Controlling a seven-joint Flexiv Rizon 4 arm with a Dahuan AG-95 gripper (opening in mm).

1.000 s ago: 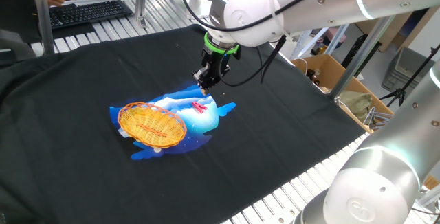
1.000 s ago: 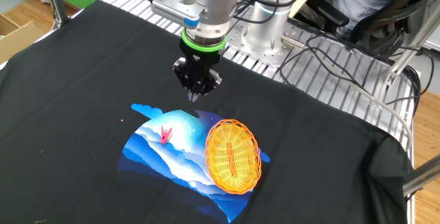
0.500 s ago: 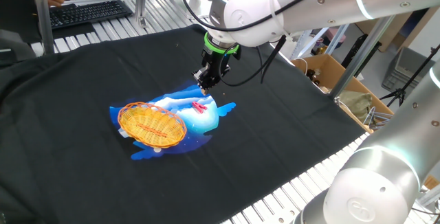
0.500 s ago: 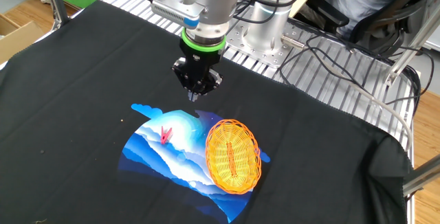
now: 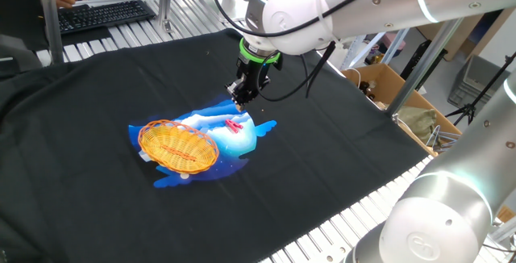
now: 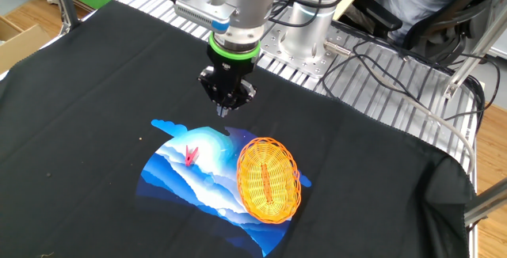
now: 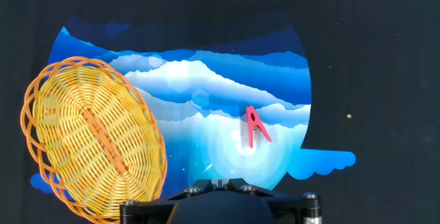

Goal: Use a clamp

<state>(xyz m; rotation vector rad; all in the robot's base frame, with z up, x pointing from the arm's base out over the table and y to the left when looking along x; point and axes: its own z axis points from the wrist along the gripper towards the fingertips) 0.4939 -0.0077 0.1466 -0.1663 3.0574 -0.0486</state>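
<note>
The clamp (image 7: pixel 256 126) is a small pink-red clip lying on the blue and white picture printed on the black cloth. It also shows in one fixed view (image 5: pixel 235 124) and the other fixed view (image 6: pixel 190 155). The orange woven basket (image 7: pixel 89 135) lies on the same picture, apart from the clamp. My gripper (image 5: pixel 239 102) hangs above the far edge of the picture, clear of the clamp, with nothing in it. It also shows in the other fixed view (image 6: pixel 223 109). Its jaws stand together, shut.
The black cloth (image 5: pixel 322 150) covers the table. A keyboard (image 5: pixel 105 13) and a person's hand sit at the far left edge. A cardboard box (image 5: pixel 387 85) stands off the right side. Cables (image 6: pixel 396 60) lie on the metal slats beside the arm's base.
</note>
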